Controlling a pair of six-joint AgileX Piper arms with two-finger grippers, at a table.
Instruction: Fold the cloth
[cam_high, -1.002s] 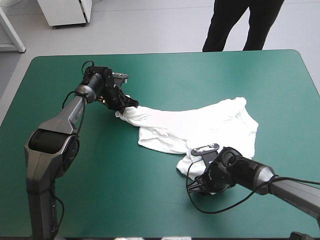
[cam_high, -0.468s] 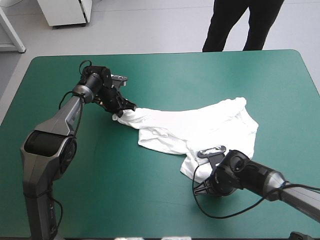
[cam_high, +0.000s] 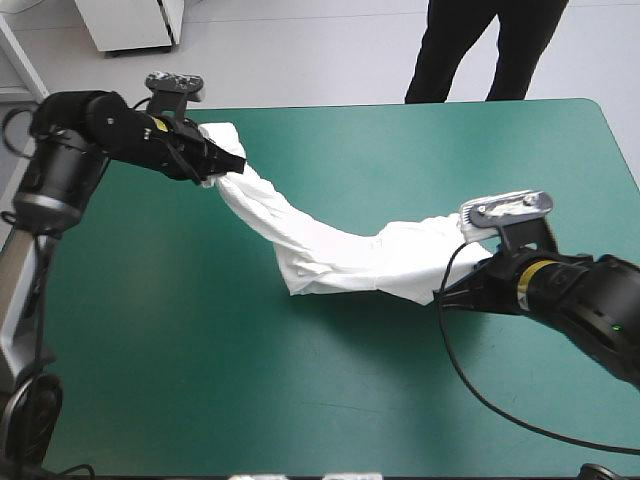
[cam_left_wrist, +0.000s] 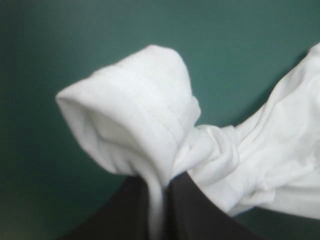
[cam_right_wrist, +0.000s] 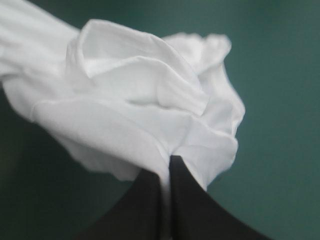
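Note:
The white T-shirt (cam_high: 330, 250) hangs in a long sagging band above the teal-green table (cam_high: 300, 400), stretched between both arms. My left gripper (cam_high: 212, 165) is raised near the far left corner, shut on the T-shirt at a hemmed sleeve end (cam_left_wrist: 145, 115); the cloth is pinched between its black fingers (cam_left_wrist: 190, 205). My right gripper (cam_high: 452, 290) is lifted at the right side, shut on the T-shirt at a bunched edge (cam_right_wrist: 145, 100), with cloth in the slit between its fingers (cam_right_wrist: 187, 205). The band's lowest fold (cam_high: 300, 285) dips closest to the table.
Bare teal-green cover (cam_high: 250, 400) lies all along the near side, under and around the hanging cloth. The table's far edge (cam_high: 400, 103) runs just behind my left gripper.
Both grippers rose and pulled apart. The left moved toward the far left corner, the right up and to the right. The T-shirt went from lying on the table to hanging stretched between them.

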